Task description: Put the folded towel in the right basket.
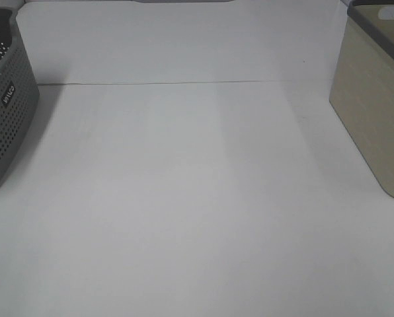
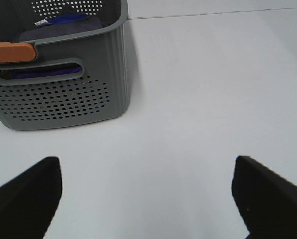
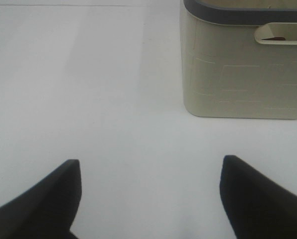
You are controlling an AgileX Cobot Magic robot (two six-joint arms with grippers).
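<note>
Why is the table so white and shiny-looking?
Exterior high view: bright, washed-out light on the table, soft shadow beside the right basket. Left wrist view: grey basket sharp, the left end effector dark and blurry. Right wrist view: likewise pale.

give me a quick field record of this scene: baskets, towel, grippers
right basket: beige bin with dark grey rim, right edge of the table
left basket: grey perforated basket, left edge; holds blue and dark cloth
folded towel: not seen on table; a dark sliver shows through the bin's handle slot, unclear
left gripper: open, empty, above table
right gripper: open, empty, above table
</note>
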